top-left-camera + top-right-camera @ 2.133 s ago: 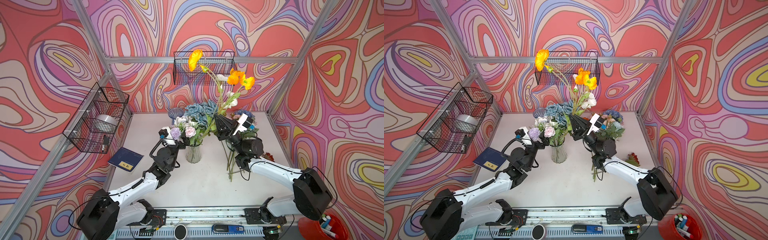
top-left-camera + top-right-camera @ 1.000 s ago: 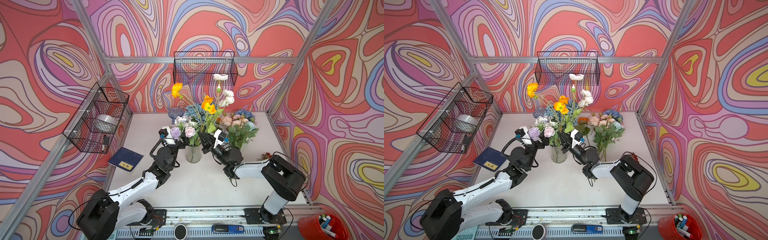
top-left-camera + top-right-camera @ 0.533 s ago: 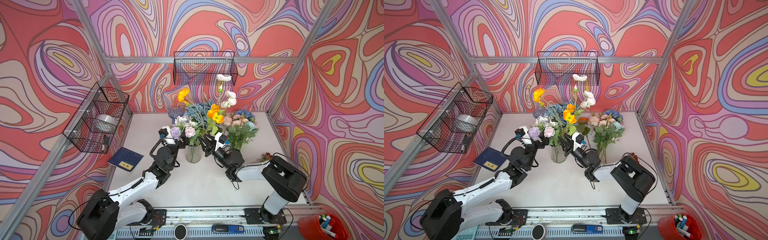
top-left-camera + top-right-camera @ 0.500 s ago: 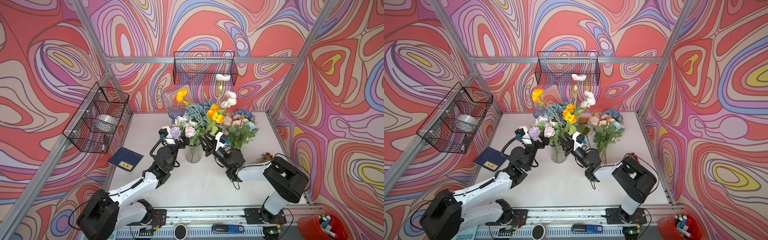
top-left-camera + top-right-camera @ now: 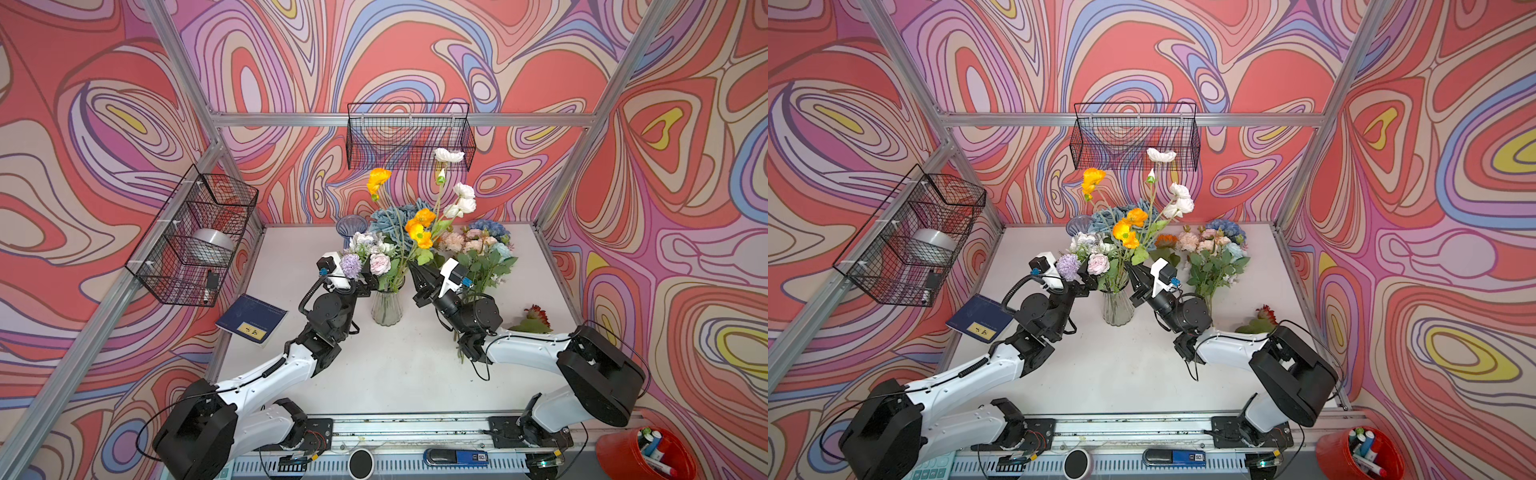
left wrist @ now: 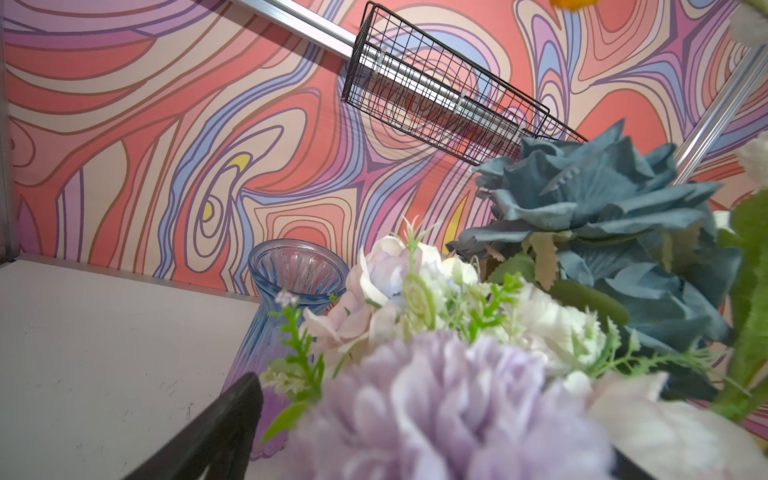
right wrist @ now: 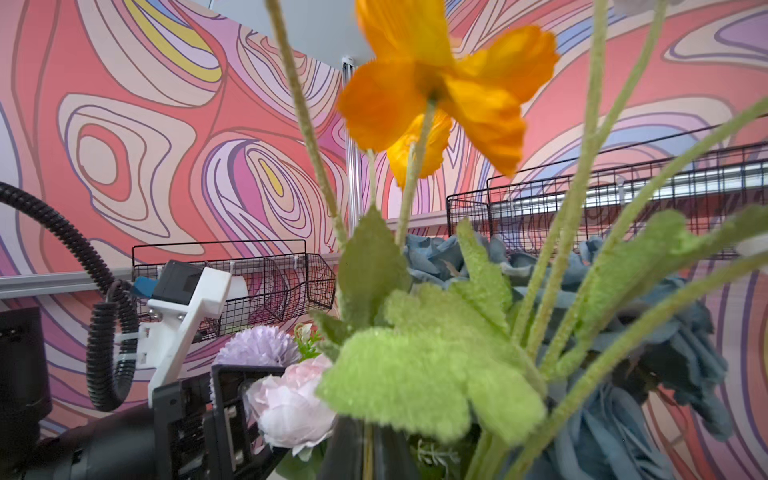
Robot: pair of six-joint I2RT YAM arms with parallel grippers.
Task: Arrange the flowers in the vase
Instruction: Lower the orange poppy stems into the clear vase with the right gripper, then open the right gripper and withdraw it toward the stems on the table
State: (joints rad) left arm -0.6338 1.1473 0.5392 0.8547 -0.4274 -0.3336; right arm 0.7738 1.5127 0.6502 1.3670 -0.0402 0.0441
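Vase: the clear ribbed glass vase (image 5: 386,309) stood mid-counter (image 5: 395,374), crowded with blooms.
Right jaws: closed just above its rim, seemingly pinching 1 stem of the poppy spray of orange fabric blooms (image 5: 417,230).
Left jaws: spread wide beside the lilac pompom (image 5: 351,266), gripping nothing.
Risk: I judged that pulling away while pinched could drag the top-heavy spray out or tip the vase.
Hidden: leaves covered the vase mouth, and my pinch was cut off at the wrist view's edge.

Open table (image 5: 395,374) before the vase (image 5: 386,309); flowers (image 5: 415,226) (tall stems) crowd above.

Vase (image 5: 387,309) clr ribbed glass; flowers (image 5: 419,226) matt cloth (fuzzy stems).
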